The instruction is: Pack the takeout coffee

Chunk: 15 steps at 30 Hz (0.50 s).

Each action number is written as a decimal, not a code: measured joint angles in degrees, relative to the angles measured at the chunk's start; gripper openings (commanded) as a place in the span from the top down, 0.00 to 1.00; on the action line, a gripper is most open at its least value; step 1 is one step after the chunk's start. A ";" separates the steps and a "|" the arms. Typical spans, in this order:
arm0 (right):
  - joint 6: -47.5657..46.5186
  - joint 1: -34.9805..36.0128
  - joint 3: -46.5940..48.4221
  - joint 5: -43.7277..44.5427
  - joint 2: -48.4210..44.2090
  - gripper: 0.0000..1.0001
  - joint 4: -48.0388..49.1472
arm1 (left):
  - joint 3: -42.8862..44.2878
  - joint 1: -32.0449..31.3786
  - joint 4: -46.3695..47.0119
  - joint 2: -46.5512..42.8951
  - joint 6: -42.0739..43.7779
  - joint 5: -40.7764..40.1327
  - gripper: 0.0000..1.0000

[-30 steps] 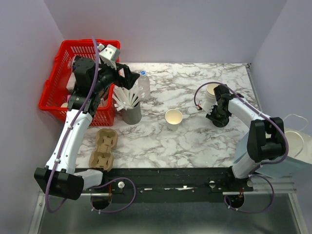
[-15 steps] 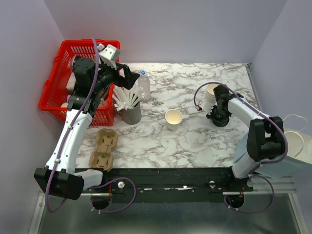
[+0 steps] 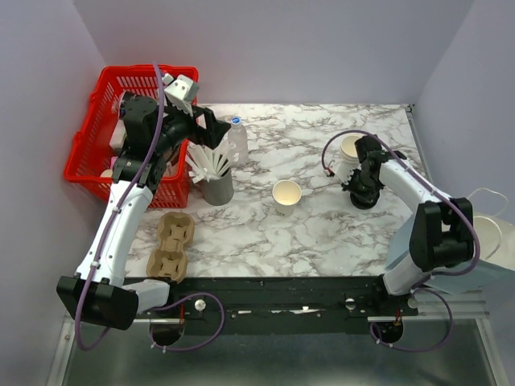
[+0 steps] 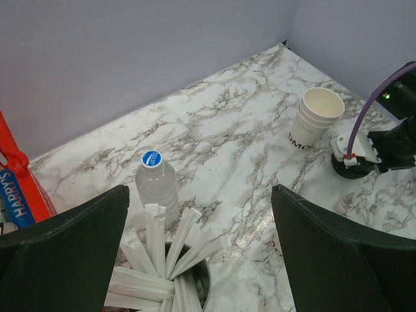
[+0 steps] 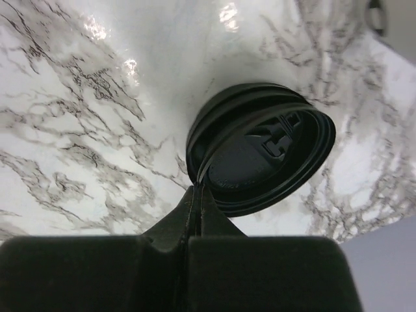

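Observation:
An open cream paper cup (image 3: 286,195) without a lid stands mid-table. A stack of cream cups (image 3: 350,151) stands at the right back; it also shows in the left wrist view (image 4: 316,116). My right gripper (image 3: 361,186) is shut, pinching the rim of a black lid (image 5: 260,148), which is lying on the table. In the right wrist view the closed fingertips (image 5: 197,190) grip the lid's near edge. My left gripper (image 3: 203,127) is open and empty, high above the grey cup of straws (image 4: 166,260).
A red basket (image 3: 96,121) stands at the back left. A clear water bottle (image 3: 237,137) and the grey straw cup (image 3: 216,183) stand beside it. A brown pulp cup carrier (image 3: 170,245) lies at the front left.
My right wrist has shifted slightly toward the back and the gripper has just shut on the lid. The left arm has not moved.

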 measured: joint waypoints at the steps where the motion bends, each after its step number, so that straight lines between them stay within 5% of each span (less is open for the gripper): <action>1: 0.33 0.00 0.63 -0.26 -0.74 1.00 -0.46 | -0.17 0.00 0.00 0.00 0.04 0.00 0.01; 10: 5.46 0.00 17.38 -10.21 -7.45 0.99 -11.52 | -1.27 -0.09 -0.28 -0.02 1.25 1.25 0.01; 15: 10.86 0.00 31.82 -26.18 -6.60 0.99 -19.15 | -1.92 -0.61 -1.01 -0.20 2.71 2.91 0.01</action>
